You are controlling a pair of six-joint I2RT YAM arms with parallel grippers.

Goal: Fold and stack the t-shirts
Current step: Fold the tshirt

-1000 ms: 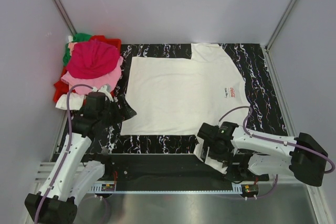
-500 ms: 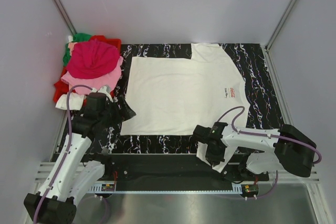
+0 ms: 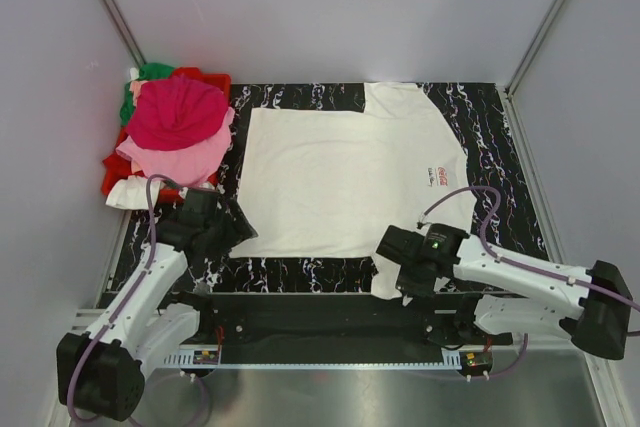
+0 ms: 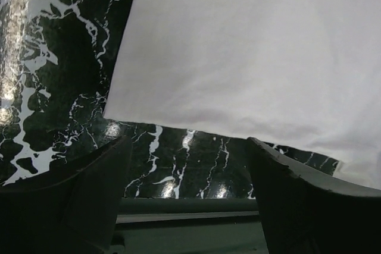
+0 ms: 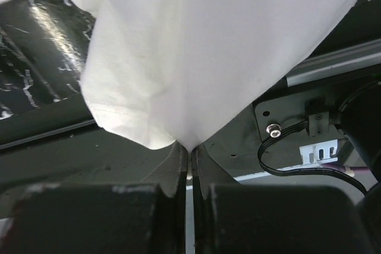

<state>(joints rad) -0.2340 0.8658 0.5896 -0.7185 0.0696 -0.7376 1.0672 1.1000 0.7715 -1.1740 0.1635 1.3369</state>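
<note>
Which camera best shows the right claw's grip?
Right wrist view: the right claw is shut on the white t-shirt, close up. Top external view hides the pinch; left wrist view lacks it.

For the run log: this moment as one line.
white t-shirt: spread flat | left gripper: open, by its near-left corner | right gripper: shut on its near edge | magenta shirt: unfolded, far left
</note>
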